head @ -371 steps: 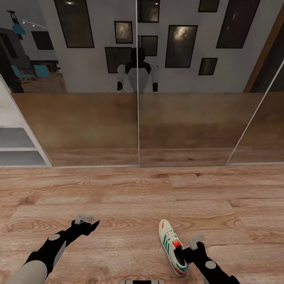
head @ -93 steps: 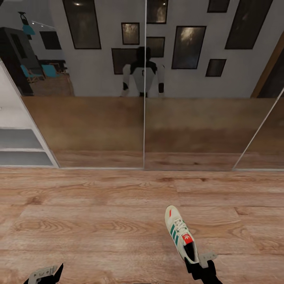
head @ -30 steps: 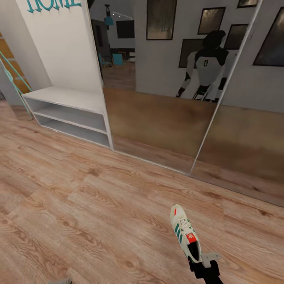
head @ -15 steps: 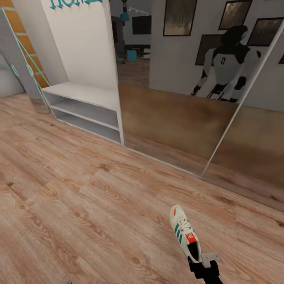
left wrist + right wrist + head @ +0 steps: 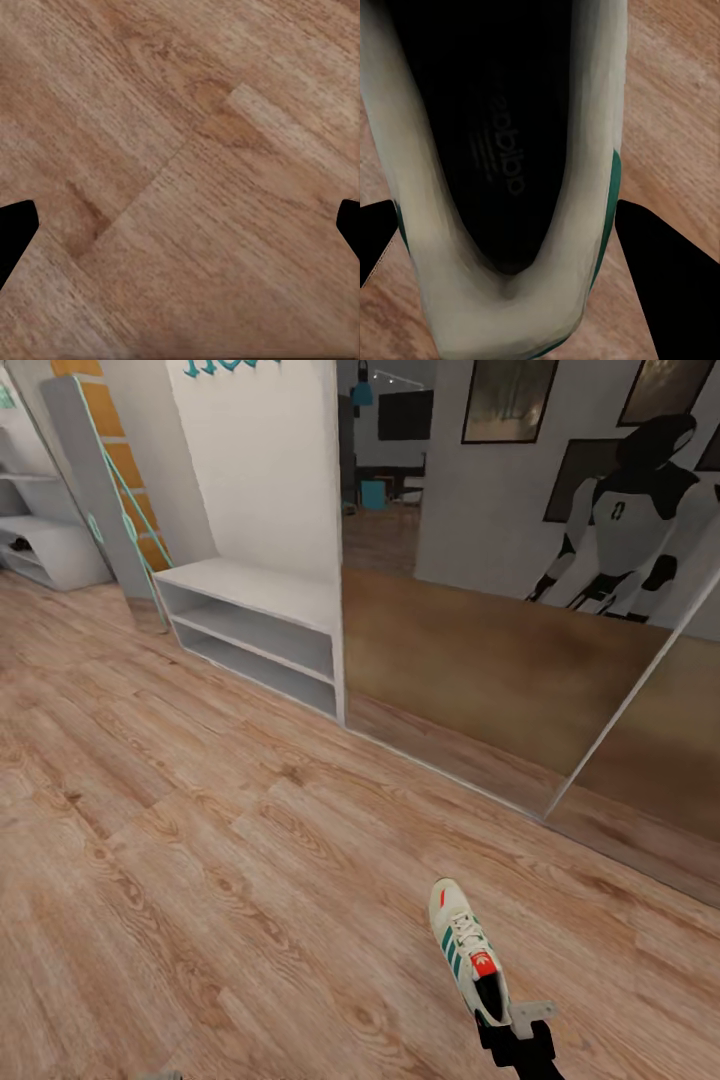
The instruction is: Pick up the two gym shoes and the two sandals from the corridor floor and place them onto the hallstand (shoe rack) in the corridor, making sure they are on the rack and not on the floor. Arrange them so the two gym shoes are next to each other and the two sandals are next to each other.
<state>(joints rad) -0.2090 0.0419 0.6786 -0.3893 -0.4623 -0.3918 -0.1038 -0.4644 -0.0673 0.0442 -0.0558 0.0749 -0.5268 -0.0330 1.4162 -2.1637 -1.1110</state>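
While my right end effector (image 5: pixel 505 1015) sits at the bottom edge of the head view with its black arm cut off by the frame, I can see it clenched on the heel of the white low-top gym shoe with green side stripes (image 5: pixel 468 950). From the right wrist camera the shoe's (image 5: pixel 502 187) dark insole and pale, smooth padded collar lie between two black fingers (image 5: pixel 664 277), one on each side of the heel; the fingertips themselves are in view against its outer sides. The shoe's long axis runs straight away from the end effector, toe ahead and angled slightly toward the left, red-orange tongue patch and white laces up. I cannot tell whether the sole touches the warm brown wood-plank floor (image 5: pixel 200 840).

My left end effector (image 5: pixel 180 225) shows as two dark finger edges (image 5: pixel 15 232) set wide apart, released, with grainy planks (image 5: pixel 187 150) between them.

Far ahead and left of the shoe stands the low white-grey shoe rack with two open shelves (image 5: pixel 255 625), beside reflective mirrored panels (image 5: pixel 500 660); teal lettering above it is cropped and unreadable.
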